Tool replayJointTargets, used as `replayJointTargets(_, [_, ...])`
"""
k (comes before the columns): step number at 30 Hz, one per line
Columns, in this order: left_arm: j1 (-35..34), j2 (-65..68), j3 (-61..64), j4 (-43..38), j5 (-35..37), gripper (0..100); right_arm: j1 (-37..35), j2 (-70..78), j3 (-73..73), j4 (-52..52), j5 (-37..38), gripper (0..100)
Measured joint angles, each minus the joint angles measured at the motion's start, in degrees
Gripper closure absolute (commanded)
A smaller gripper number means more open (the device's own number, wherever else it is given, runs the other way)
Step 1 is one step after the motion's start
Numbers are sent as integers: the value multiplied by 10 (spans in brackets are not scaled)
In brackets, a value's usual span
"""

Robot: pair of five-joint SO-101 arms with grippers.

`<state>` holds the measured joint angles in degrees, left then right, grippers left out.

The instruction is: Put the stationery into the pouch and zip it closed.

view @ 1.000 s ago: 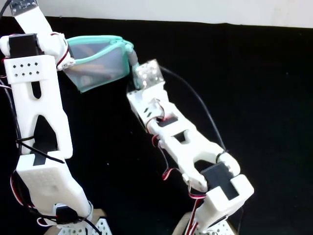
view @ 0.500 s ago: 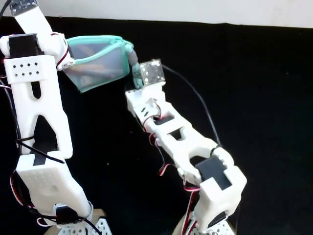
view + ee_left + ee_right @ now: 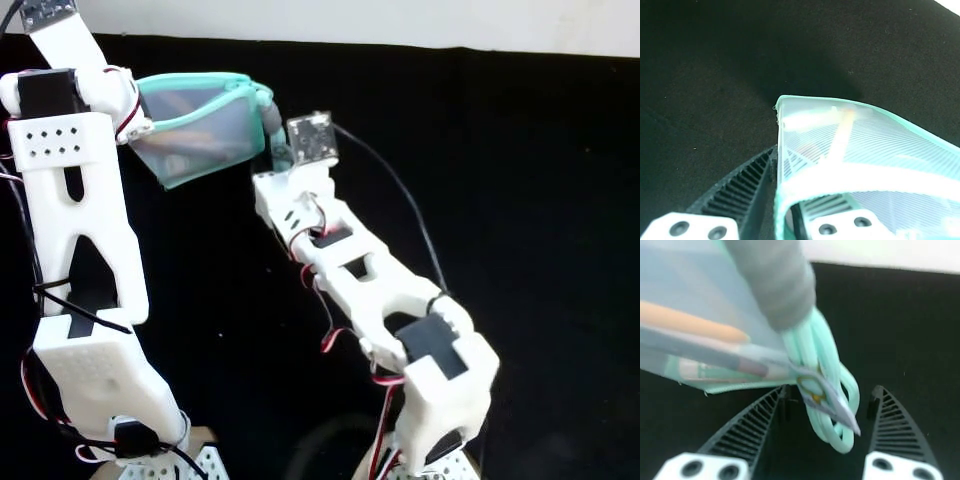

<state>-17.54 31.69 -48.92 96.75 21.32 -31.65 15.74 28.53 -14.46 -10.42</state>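
While a black table [image 3: 540, 200] spreads under everything, 2 white arms rise from its near edge. The left arm [image 3: 75, 200] stands along the left side and the right arm [image 3: 370, 280] slants from the near middle toward the far left.

Between their ends, at the far left of the table, is the pouch [image 3: 200, 125], a see-through bag with mint-green trim. It sits tilted, with its zip edge uppermost and one end at each arm.

The left gripper [image 3: 790, 175] is clamped on one end of the pouch. In the left wrist view the ribbed black jaws sit on either side of the trim, pressed close against it, and the pouch runs out past them over the table.

The right gripper [image 3: 830, 390] sits at the other end with its jaws spread wide. It grips nothing. A loop of mint cord [image 3: 817, 340] hangs down in the gap between the jaws, apart from both.

Above the loop, a grey sleeve [image 3: 775, 280] wraps the cord where it leaves the pouch. A small metal zip pull [image 3: 840, 412] lies against the cord loop, also in the gap.

Inside the pouch, an orange pen [image 3: 690, 322] shows through the clear wall, lying lengthwise.
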Motion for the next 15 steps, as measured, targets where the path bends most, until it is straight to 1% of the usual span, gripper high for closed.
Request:
replayJointTargets(4, [0,0,0,0,0,993,0,10,0,0,0,991])
replayJointTargets(15, [0,0,0,0,-1,993,29,10,0,0,0,994])
